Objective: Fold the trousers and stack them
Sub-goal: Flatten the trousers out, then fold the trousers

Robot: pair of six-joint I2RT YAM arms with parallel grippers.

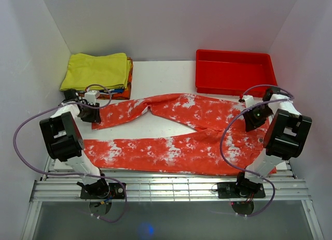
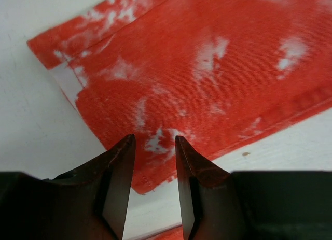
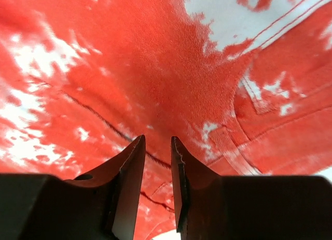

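trousers (image 1: 171, 146) flat, leg hem under left gripper (image 2: 153, 141), waist under right gripper (image 3: 158, 141)

The trousers (image 1: 181, 141) lie across the surface (image 1: 161, 74), waist on my right, legs running left. Behind them: folded garments (image 1: 96, 69) far left, a tray (image 1: 228, 89) far right. My left fingers (image 2: 119, 183) are over the rear leg's hem.

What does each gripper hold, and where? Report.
Cannot be told: left gripper straddles the trousers at the far leg's cuff, right gripper at the waist; neither grip shows.
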